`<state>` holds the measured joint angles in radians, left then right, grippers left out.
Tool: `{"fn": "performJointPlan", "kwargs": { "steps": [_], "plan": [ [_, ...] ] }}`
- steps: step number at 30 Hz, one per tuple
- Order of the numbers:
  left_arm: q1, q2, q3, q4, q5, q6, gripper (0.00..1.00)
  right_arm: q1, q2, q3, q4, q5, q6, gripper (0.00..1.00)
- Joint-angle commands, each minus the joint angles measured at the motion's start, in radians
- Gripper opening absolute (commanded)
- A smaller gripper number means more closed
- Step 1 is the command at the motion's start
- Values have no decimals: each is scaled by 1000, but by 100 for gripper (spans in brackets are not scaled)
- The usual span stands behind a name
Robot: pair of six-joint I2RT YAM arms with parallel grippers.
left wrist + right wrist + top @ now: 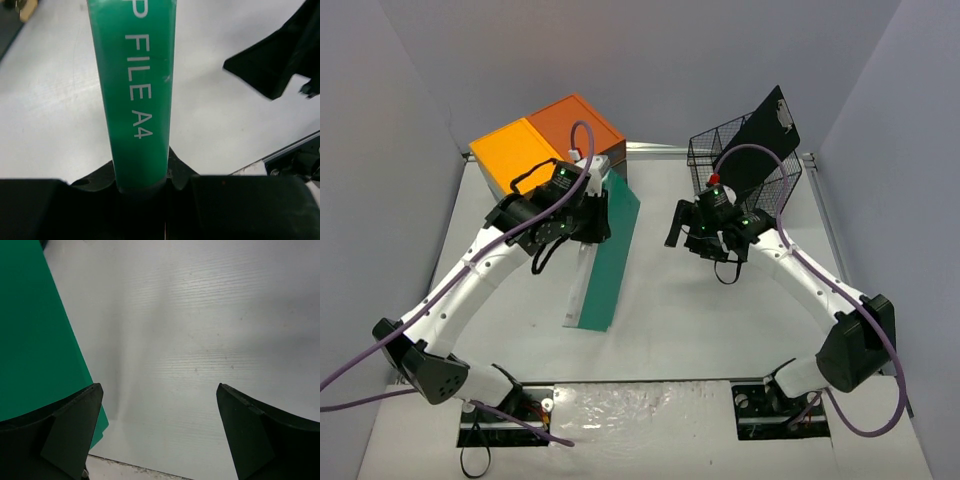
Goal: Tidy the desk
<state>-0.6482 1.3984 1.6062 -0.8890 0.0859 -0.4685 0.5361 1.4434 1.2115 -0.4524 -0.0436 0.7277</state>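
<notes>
Left gripper (142, 187) clamping green file (137, 90) along its spine, right gripper (159, 407) spread over desk (200, 330) beside file edge

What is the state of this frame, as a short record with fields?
left gripper: shut on green folder, clamping its labelled spine
right gripper: open, empty, above the desk beside the folder
basket: far right, black clipboard sticking out of it
drawer chest: far left, orange top
</notes>
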Motion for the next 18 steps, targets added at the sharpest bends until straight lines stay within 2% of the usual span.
{"fn": "performJointPlan", "kwargs": {
  "steps": [1, 6, 10, 13, 18],
  "plan": [
    [-23, 63, 197, 176, 6, 89, 0, -35, -28, 36, -90, -25, -27, 94],
    [-47, 194, 423, 215, -19, 172, 0, -57, -61, 124, -181, 34, -39, 94],
    [-69, 293, 573, 213, -70, 248, 0, -75, -112, 178, -263, 167, -3, 95],
    [-94, 391, 666, 259, -125, 315, 0, -107, -206, 135, -288, 246, 59, 96],
    [-112, 510, 808, 336, -182, 392, 0, -144, -294, 37, -307, 289, 110, 98]
  ]
}}
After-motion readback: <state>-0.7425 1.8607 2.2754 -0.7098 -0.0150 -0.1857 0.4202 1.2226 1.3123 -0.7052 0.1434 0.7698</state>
